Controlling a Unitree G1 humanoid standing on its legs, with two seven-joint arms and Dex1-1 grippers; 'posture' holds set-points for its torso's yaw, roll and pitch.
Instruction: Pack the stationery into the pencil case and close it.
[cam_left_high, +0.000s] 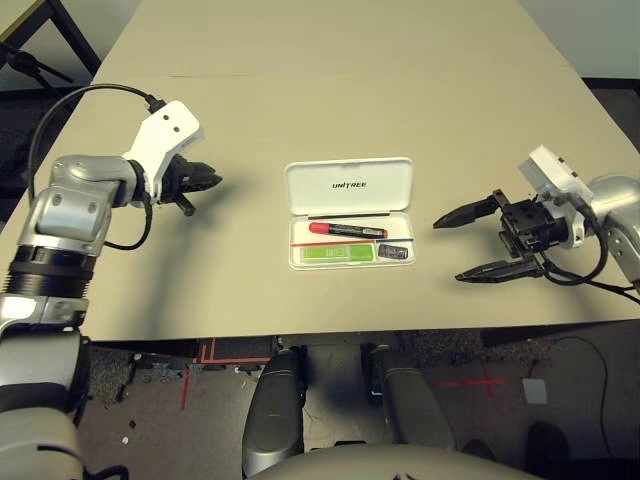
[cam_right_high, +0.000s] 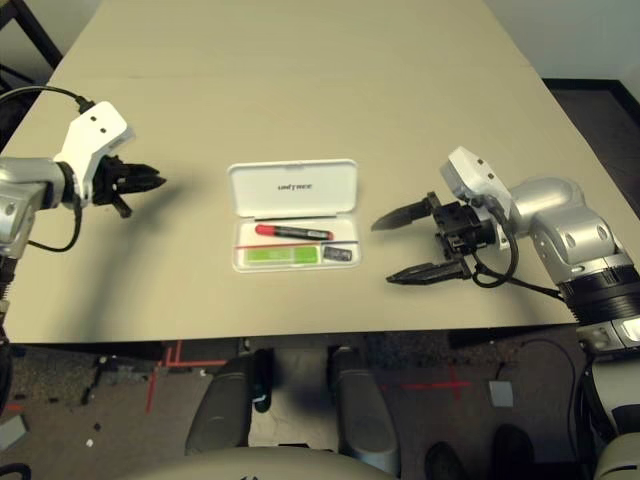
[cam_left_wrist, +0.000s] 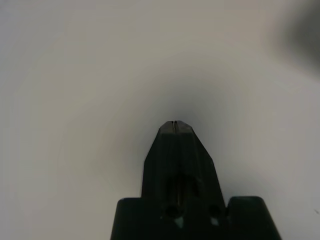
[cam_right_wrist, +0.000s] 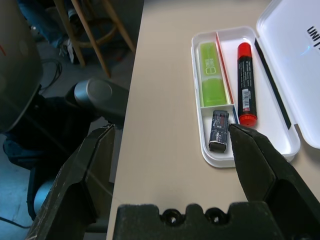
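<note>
Lid (cam_left_high: 349, 185) stood open, marker (cam_left_high: 348, 230), green strip (cam_left_high: 338, 253), dark block (cam_left_high: 393, 252) inside case (cam_left_high: 295, 255), just beyond right fingers (cam_left_high: 487, 242). Those were spread wide, empty; left fingers (cam_left_high: 218, 178) closed, empty. Closing seemed due: best swung lid from outer edge, gently, fingertips clear of hinge.

the word "unitree" stands in dark letters on the inner face of the raised white lid (cam_left_high: 349, 185) of the pencil case (cam_left_high: 295, 256). pale marks on the light-green strip (cam_right_wrist: 212, 74), some print on the red marker's black band (cam_right_wrist: 246, 85), and a barcode on that band are visible, but their lettering is too small to read.
</note>
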